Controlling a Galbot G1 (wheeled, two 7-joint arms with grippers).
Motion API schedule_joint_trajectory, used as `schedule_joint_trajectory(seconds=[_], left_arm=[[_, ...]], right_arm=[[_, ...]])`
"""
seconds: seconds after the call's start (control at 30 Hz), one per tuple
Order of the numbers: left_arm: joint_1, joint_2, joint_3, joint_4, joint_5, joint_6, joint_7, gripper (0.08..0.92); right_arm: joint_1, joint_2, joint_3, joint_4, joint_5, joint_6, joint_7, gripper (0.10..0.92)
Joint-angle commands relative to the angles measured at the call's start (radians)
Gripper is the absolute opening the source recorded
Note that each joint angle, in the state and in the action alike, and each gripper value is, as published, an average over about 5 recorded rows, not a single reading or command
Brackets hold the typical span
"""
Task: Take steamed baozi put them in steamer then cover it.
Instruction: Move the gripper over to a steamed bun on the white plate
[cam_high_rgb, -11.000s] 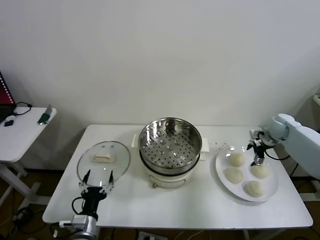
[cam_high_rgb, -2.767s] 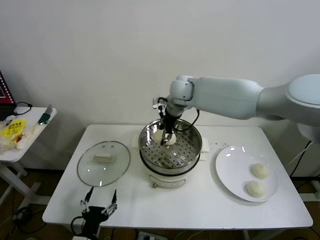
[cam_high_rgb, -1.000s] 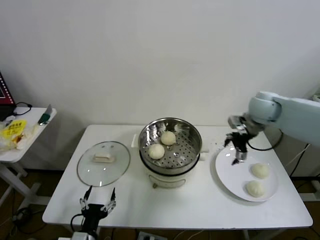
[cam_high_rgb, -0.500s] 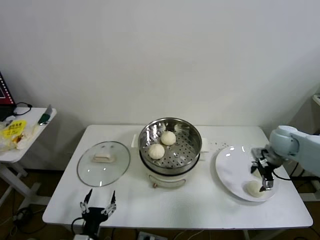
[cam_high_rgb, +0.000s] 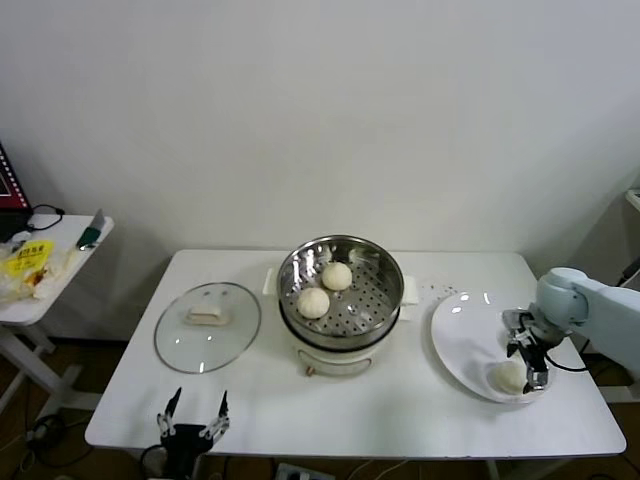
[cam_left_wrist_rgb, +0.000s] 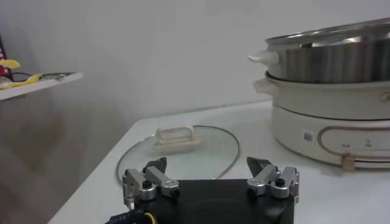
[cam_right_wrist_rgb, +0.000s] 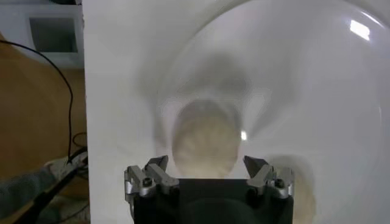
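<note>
My right gripper (cam_high_rgb: 528, 362) has swung back from the steamer (cam_high_rgb: 341, 290) to the white plate (cam_high_rgb: 460, 340) on the right side of the table (cam_high_rgb: 400, 415), and now it hangs over the plate's right half with its fingers spread wide, holding nothing. In the right wrist view a bun (cam_right_wrist_rgb: 205, 141) sits squarely between the open fingertips (cam_right_wrist_rgb: 152, 169), so I'm lined up above it and not yet touching. From the head camera I can make out only the near bun (cam_high_rgb: 508, 375) on the plate; the other one that lay just beyond it a second ago is now hidden behind my wrist, and a pale edge at the corner of the wrist view (cam_right_wrist_rgb: 303, 196) may be the second.

Two baozi are already in: one toward the far side of the basket (cam_high_rgb: 336, 275), one nearer and to the left (cam_high_rgb: 313, 302), both resting on the perforated floor. That's halfway on the loading.

My left gripper (cam_high_rgb: 190, 430) waits at the near-left edge of the table, fingers apart and empty, with the cover (cam_high_rgb: 207, 326) lying flat just beyond it, left of the steamer and handle up. I judge the next move is to drop straight down and close gently on this bun.
</note>
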Motion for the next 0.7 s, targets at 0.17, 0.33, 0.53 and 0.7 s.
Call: schedule_joint_trajectory(seconds=[0.17,0.33,0.53,0.7], left_arm=[[0.007,-0.001,-0.008,0.001,-0.003,-0.002,-0.006,0.823],[0.009,-0.003,-0.009,0.002,-0.004,-0.003,-0.009,0.823],[0.009,-0.003,-0.009,0.003,-0.004,-0.003,-0.011,0.823],[0.010,-0.001,-0.010,0.002,-0.005,-0.004,-0.011,0.823]], right_arm=[[-0.020,0.042,-0.005,-0.042,-0.010,0.005,-0.011,0.807],[0.000,0.044,-0.023,-0.046,-0.002,0.008,-0.016,0.741],[0.026,0.051,-0.049,-0.048,0.008,0.011,-0.021,0.671],[0.082,0.059,-0.070,-0.050,0.018,0.030,-0.028,0.643]])
